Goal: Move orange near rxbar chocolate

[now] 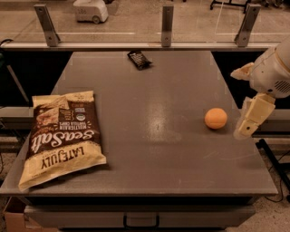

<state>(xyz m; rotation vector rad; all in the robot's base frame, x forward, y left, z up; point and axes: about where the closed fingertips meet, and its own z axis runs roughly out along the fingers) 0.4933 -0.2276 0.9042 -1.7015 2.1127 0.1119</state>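
Note:
The orange (215, 118) sits on the right side of the grey table (149, 149). The rxbar chocolate (139, 59), a small black wrapper, lies at the far middle edge of the table, well apart from the orange. My gripper (243, 100) hangs over the table's right edge, just right of the orange and not touching it. Its two cream fingers (253, 116) stand wide apart with nothing between them.
A large cream-and-brown Sea Salt chip bag (61, 136) lies on the left front of the table. A glass barrier on metal posts (167, 23) runs along the far edge. A white machine (90, 10) stands on the floor beyond.

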